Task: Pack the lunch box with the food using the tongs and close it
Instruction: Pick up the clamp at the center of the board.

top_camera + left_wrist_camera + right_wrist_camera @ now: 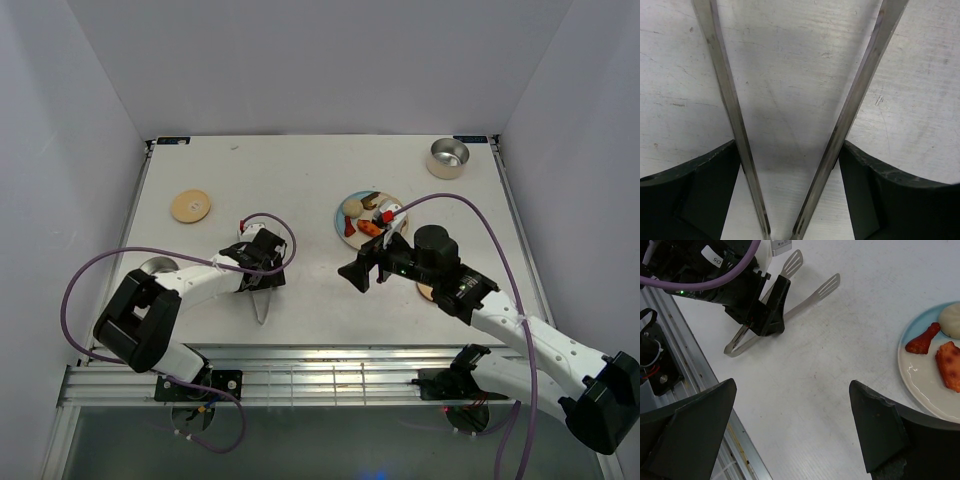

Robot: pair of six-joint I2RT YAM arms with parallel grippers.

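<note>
— Nearest?

— The black fingers point(690, 200) of my left gripper point(788, 145), spread wide, touch both arms of the slim silver metal tongs point(850, 115) lying on the white table point(675, 75). Real grip? I can't tell. My right gripper point(792, 384) gapes empty near the blue-and-white plate point(920, 385) of food point(946, 365).

— Next?

— I'd say I'm taking up the tongs: squeeze, lift.

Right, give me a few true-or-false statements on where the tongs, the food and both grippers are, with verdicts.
1. The left gripper has its fingers either side of the tongs. True.
2. The tongs hang over the plate. False: they lie on the table, apart from the plate.
3. The right gripper holds a piece of food. False: its jaws are open and empty, beside the plate.
4. The food lies on the plate. True.
</note>
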